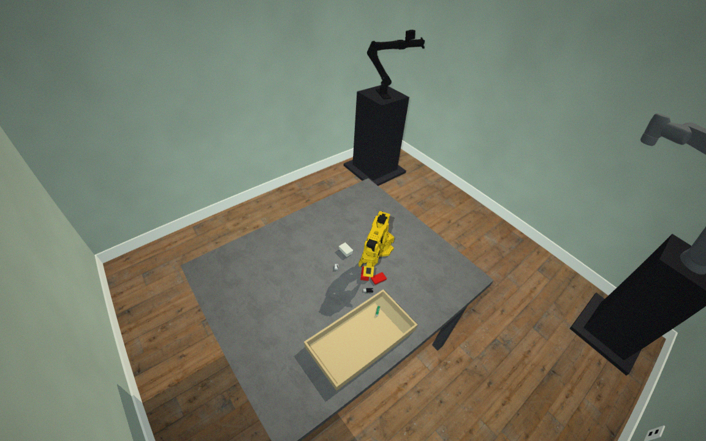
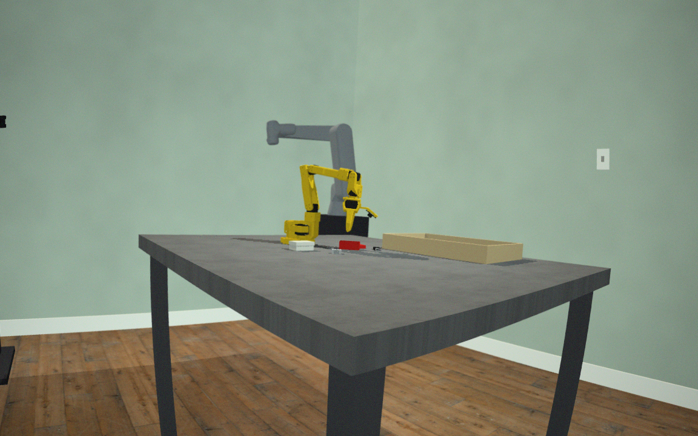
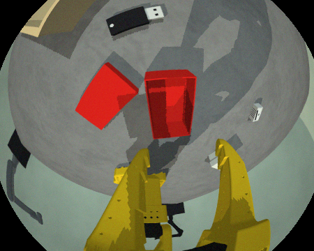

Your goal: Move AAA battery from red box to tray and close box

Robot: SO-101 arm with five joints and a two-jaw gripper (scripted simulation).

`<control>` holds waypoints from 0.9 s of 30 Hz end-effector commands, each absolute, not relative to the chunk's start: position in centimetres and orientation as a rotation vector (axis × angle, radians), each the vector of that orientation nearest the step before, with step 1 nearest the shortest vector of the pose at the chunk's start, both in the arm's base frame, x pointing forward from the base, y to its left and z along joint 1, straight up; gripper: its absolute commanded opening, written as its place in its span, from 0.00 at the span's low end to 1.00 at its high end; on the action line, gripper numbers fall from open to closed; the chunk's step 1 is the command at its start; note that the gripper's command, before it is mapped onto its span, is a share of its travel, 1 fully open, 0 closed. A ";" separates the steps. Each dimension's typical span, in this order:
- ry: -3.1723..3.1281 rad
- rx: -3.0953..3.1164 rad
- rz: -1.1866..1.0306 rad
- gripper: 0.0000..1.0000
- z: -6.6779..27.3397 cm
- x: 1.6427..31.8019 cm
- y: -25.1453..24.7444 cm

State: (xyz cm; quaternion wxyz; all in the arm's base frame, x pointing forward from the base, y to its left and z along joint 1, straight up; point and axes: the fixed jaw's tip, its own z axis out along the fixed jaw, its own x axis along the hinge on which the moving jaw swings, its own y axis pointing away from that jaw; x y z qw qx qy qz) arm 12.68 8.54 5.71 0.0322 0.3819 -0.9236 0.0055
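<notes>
Seen from above, the tray (image 1: pixel 358 342) (image 2: pixel 432 249) (image 3: pixel 42 21) is nearest, with the green AAA battery (image 1: pixel 377 310) lying inside toward its right end. Beyond its far wall lies a black USB stick (image 1: pixel 368 290) (image 2: pixel 377 248) (image 3: pixel 130 21). Farther back, the red lid (image 1: pixel 379 278) (image 2: pixel 363 246) (image 3: pixel 106 95) lies off the box, just right of the upright, uncovered red base (image 1: pixel 362 274) (image 2: pixel 349 244) (image 3: pixel 172 108). The gripper (image 1: pixel 368 271) (image 2: pixel 362 223) (image 3: pixel 183 146) hangs above the base, fingers apart and holding nothing. Farther left sits a white box (image 1: pixel 345 249) (image 2: pixel 301 246) (image 3: pixel 213 158).
</notes>
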 end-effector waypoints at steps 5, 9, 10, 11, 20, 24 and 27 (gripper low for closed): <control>-2.903 1.202 0.000 0.29 6.7 13.3 8.8; -2.903 1.202 0.000 0.29 6.7 13.3 8.8; -2.903 1.202 0.000 0.29 6.7 13.3 8.8; -2.903 1.202 0.000 0.29 6.7 13.3 8.8; -2.903 1.202 0.000 0.29 6.9 13.5 8.9; -2.903 1.202 0.000 0.29 7.4 13.7 9.1; -2.903 1.202 0.000 0.29 7.5 13.8 9.1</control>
